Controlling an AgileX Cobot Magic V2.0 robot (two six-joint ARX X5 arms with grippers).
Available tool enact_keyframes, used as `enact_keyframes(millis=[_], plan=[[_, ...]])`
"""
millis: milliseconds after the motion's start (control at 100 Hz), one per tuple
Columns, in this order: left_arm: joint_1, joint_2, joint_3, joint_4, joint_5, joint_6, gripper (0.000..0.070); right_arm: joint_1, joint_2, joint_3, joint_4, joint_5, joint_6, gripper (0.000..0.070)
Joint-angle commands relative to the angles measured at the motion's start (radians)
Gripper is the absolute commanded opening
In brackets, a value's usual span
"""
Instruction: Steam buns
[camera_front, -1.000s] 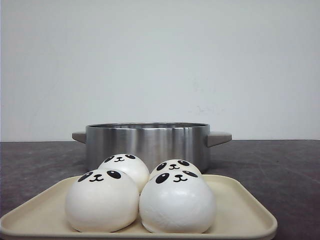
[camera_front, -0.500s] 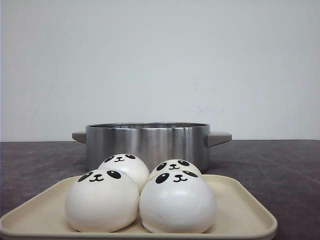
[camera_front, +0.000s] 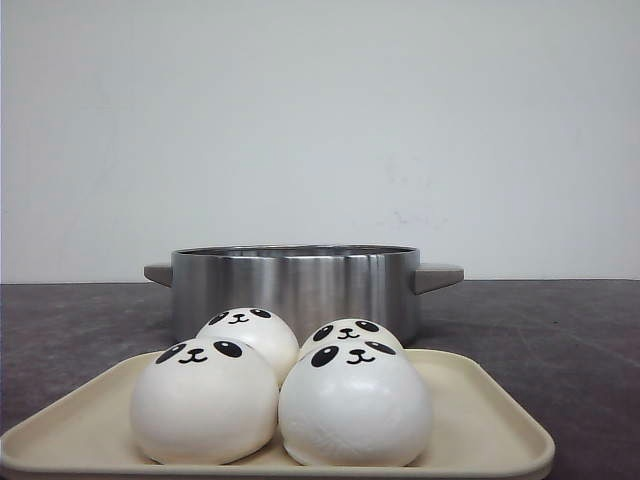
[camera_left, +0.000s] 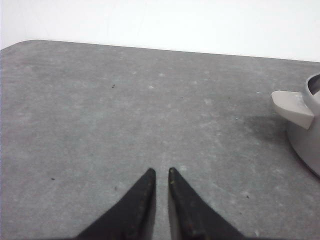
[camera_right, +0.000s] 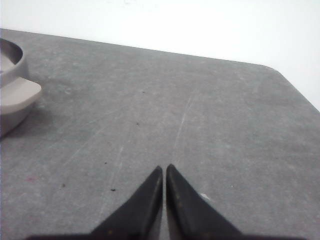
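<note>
As a second ago, buns (camera_front: 280, 390) untouched on tray (camera_front: 480, 420).

- Even, soft, bright light throughout; no hard glare.
- The steel pot (camera_front: 294, 288) shows vertical sheen bands.
- Wrist views look slightly soft, perhaps mildly out of focus.

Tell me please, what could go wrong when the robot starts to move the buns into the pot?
1. The four buns sit pressed together on the tray, so an end effector reaching for one may push or dent its neighbour.
2. The pot stands directly behind the tray with a tall wall, so a bun carried too low could hit the rim.
3. Both the left end effector and the right end effector are shut and must open before any grasp.
</note>
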Motion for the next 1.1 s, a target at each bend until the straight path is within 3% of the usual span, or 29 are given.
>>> enact_keyframes(millis=[0, 150, 210, 320, 410, 490, 580, 750, 910, 960, 990, 1010, 1040, 1090], plan=[[0.001, 0.000, -0.018, -0.003, 0.006, -0.035, 0.0000, 0.004, -0.001, -0.002, 0.013, -0.012, 0.032, 0.0005], [0.000, 0.000, -0.013, -0.003, 0.028, -0.260, 0.0000, 0.004, -0.001, -0.002, 0.074, -0.044, 0.119, 0.0005], [0.000, 0.000, -0.001, -0.003, 0.057, -0.371, 0.0000, 0.004, -0.001, -0.001, 0.121, -0.067, 0.188, 0.0005], [0.000, 0.000, 0.029, 0.011, 0.117, -0.489, 0.0000, 0.004, -0.001, 0.020, 0.210, -0.123, 0.323, 0.0005], [0.000, 0.001, 0.075, 0.120, 0.217, -0.596, 0.0004, 0.004, 0.000, 0.100, 0.224, -0.186, 0.454, 0.0004], [-0.001, 0.015, 0.145, 0.187, 0.262, -0.600, 0.0006, 0.004, 0.018, 0.215, 0.123, -0.234, 0.483, 0.0004], [-0.001, 0.081, 0.300, 0.113, 0.288, -0.593, 0.0006, 0.004, 0.086, 0.384, -0.036, -0.242, 0.436, 0.0004], [-0.001, 0.301, 0.609, -0.071, 0.428, -0.438, 0.0006, 0.004, 0.270, 0.674, -0.201, -0.284, 0.272, 0.0004], [-0.001, 0.469, 0.816, -0.171, 0.485, -0.342, 0.0009, 0.004, 0.388, 0.829, -0.268, -0.314, 0.247, 0.0004], [-0.001, 0.500, 0.849, -0.181, 0.492, -0.328, 0.0085, 0.005, 0.405, 0.843, -0.248, -0.370, 0.249, 0.0007], [-0.001, 0.512, 0.863, -0.184, 0.496, -0.325, 0.0186, 0.004, 0.412, 0.844, -0.233, -0.413, 0.254, 0.0036], [-0.001, 0.519, 0.867, -0.183, 0.497, -0.325, 0.0273, 0.005, 0.415, 0.844, -0.225, -0.442, 0.258, 0.0094], [-0.001, 0.526, 0.872, -0.185, 0.497, -0.326, 0.0422, 0.005, 0.420, 0.844, -0.216, -0.477, 0.269, 0.0232], [-0.002, 0.530, 0.872, -0.192, 0.497, -0.329, 0.0618, 0.005, 0.427, 0.844, -0.212, -0.521, 0.303, 0.0541]])
